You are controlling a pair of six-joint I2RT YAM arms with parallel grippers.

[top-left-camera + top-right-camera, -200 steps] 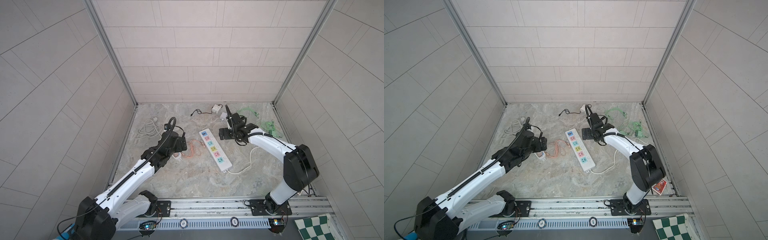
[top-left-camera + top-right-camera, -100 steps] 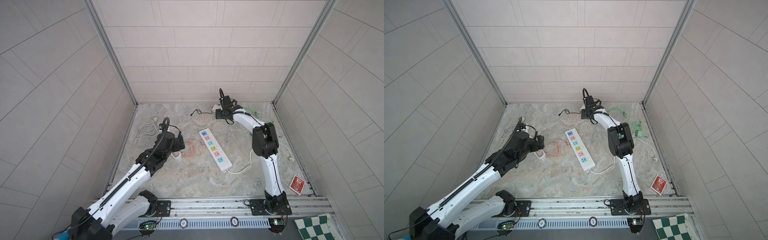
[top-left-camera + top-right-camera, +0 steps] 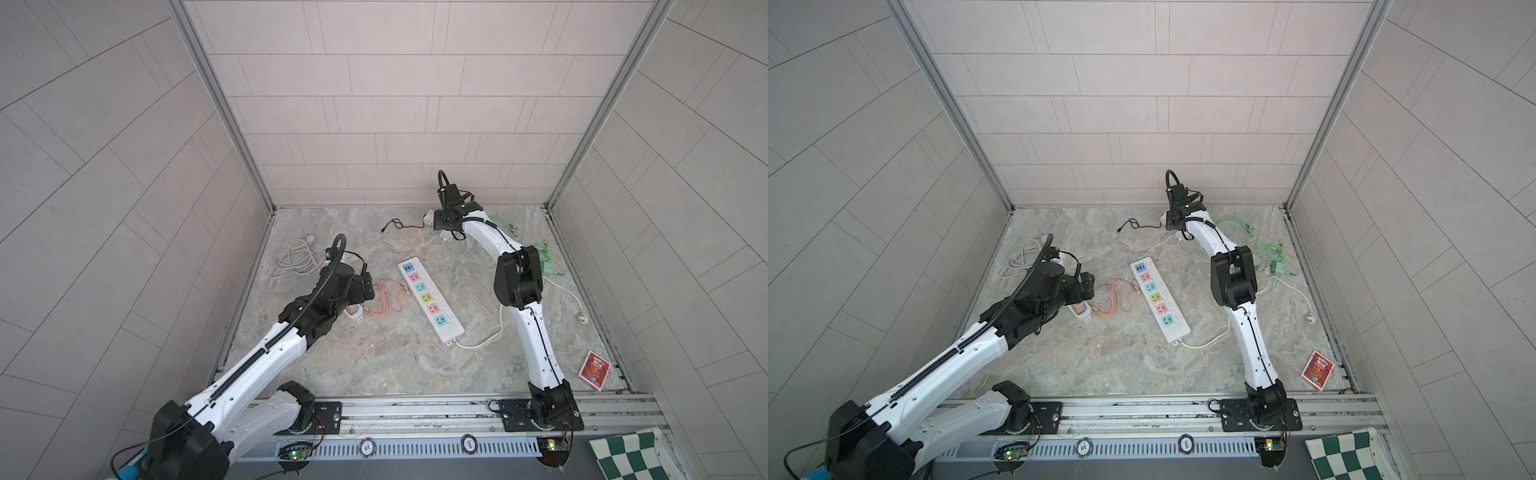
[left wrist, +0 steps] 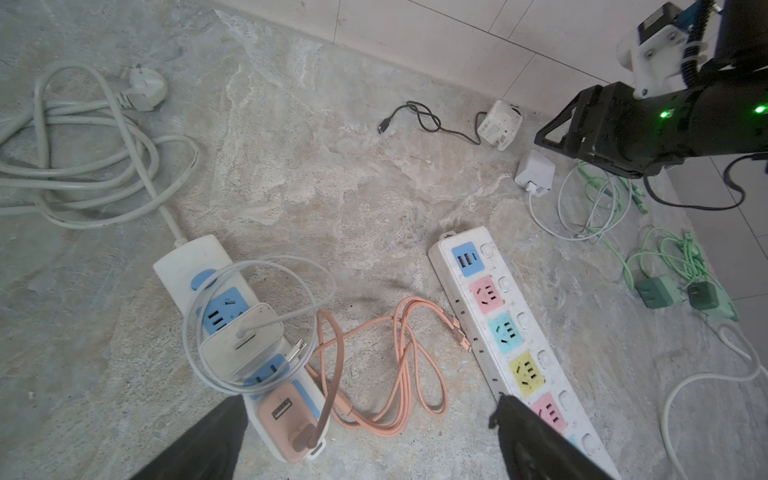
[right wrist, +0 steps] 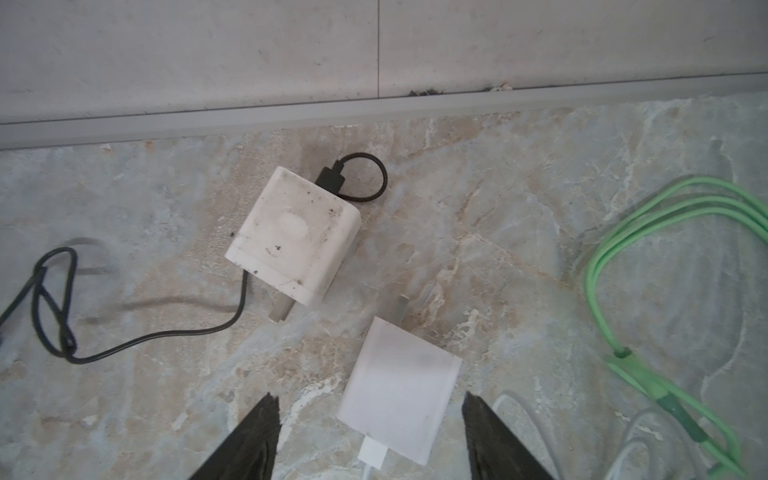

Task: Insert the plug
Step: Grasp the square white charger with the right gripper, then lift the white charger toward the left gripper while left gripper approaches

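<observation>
At the far end of the stone floor, close to the back wall: right gripper, black fingers spread, closed on nothing. Directly between those fingers, flat on the floor: the clean white charger plug, prongs toward the wall, white cable leaving the end nearest the gripper. On one side, a plain gap between plug and finger; on the other, fingertip just beside the plug's edge, contact unclear. Not lifted, not pinched.

Just beyond the plug and nearer the wall, apart from it: a dirty white charger, prong pointing back toward the plug, with a black cable looping away across the floor. Off to one side of the fingers: bright green cables.

Well apart from the plug, in mid-floor in both top views: the multicolour power strip, lying diagonally, coloured sockets facing up, blue USB block at the end nearer the plug.

On the other side of that strip: left gripper, spread wide above the floor, holding nothing. Beneath it in the left wrist view: a coil of salmon-pink cable and a small white power strip carrying a white adapter and a pink adapter. Further off, near the side wall: a tangle of grey-white cord.
</observation>
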